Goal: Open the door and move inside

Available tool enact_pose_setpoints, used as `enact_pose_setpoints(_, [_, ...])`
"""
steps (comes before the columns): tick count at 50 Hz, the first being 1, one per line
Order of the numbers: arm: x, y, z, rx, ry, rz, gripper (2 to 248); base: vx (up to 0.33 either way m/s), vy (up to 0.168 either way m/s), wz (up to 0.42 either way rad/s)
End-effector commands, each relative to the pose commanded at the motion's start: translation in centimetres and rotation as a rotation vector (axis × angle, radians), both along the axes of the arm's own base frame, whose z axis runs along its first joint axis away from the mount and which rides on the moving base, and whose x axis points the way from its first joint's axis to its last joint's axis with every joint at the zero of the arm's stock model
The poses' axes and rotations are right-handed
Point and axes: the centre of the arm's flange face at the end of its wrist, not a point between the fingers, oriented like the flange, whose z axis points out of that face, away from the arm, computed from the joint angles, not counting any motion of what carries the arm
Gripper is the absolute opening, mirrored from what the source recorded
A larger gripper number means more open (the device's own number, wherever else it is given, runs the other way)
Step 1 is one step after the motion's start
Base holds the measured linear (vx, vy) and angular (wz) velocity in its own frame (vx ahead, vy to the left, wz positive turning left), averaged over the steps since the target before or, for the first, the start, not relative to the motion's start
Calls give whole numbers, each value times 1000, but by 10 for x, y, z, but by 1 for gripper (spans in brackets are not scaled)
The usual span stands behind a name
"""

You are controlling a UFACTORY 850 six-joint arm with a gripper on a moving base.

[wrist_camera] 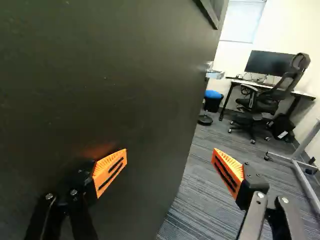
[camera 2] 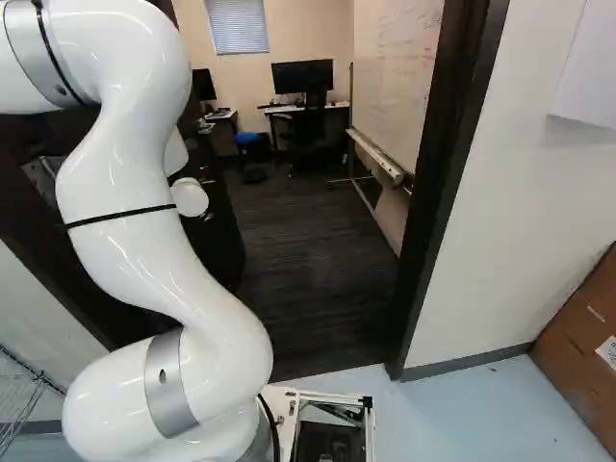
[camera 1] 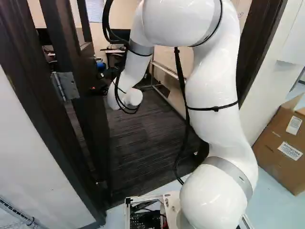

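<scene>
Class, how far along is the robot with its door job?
Done: the door stands open, carpet showing beyond. In hand: the arm reaches through the doorway, its open end effector gripping nothing. Left: the base, on pale floor short of the carpet, has yet to enter.

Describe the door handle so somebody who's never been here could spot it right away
Find the big dark door, which stands open. Follow its face to the free edge, toward the black monitor. The handle is the silver piece jutting out there, unlike the silver hinge, a flat plate over by the door frame.
</scene>
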Motion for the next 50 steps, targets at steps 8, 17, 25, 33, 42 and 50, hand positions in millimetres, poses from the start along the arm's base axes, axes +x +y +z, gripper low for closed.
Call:
enact_pose_setpoints(8, [0,2,0,0,-2,6,247,0,0,0])
enact_pose_setpoints(17, [0,3,0,0,-3,6,247,0,0,0])
enact_pose_setpoints(25, [0,3,0,0,-3,6,247,0,0,0])
enact_pose_setpoints(33, [0,3,0,0,-3,6,247,0,0,0])
enact_pose_setpoints(42, [0,0,0,0,-2,3,247,0,0,0])
enact_pose_setpoints(50, [-2,-10,1,-2,2,-11,247,0,0,0])
